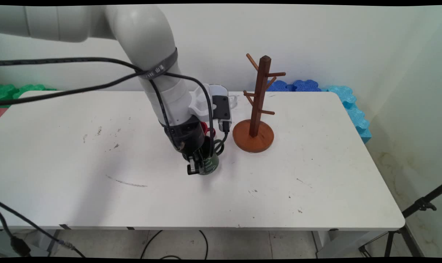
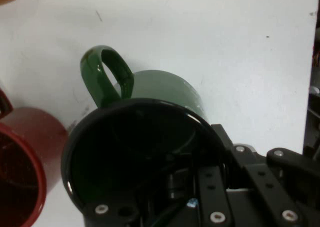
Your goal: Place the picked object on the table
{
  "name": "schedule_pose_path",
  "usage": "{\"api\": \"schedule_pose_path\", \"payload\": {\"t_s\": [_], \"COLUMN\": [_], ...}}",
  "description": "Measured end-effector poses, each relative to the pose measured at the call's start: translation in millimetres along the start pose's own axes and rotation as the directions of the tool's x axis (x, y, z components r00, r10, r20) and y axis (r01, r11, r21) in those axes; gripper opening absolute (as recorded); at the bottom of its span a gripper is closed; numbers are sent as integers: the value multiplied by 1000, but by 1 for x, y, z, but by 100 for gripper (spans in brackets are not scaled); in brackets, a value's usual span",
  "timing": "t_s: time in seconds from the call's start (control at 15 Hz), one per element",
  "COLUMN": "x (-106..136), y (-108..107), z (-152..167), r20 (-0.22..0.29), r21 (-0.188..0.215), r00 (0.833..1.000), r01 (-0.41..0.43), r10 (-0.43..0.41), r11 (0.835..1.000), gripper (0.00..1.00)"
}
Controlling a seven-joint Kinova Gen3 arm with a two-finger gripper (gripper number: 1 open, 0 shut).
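A dark green mug (image 1: 210,165) (image 2: 150,117) is held upright just above the white table (image 1: 279,182), its handle (image 2: 107,74) pointing away from the hand. My gripper (image 1: 199,164) (image 2: 220,157) reaches down over its rim, one finger inside the mug and the other outside against its wall, shut on the green mug's side. A red mug (image 2: 22,162) (image 1: 205,128) stands right beside the green one, mostly hidden behind the wrist in the main view.
A brown wooden mug tree (image 1: 256,109) with bare pegs stands just right of the gripper. Something white like a mug (image 1: 232,99) peeks out behind the wrist. Blue foam tiles (image 1: 348,106) and green ones (image 1: 16,90) line the table's far edge. A tripod (image 1: 418,208) stands at the lower right.
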Motion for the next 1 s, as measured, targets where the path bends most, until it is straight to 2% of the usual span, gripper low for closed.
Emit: {"api": "schedule_pose_path", "payload": {"t_s": [1.0], "x": [-3], "y": [-14], "z": [47], "r20": [11], "r21": [-10], "r00": [998], "r01": [-57], "r10": [57], "r11": [998], "gripper": [0]}}
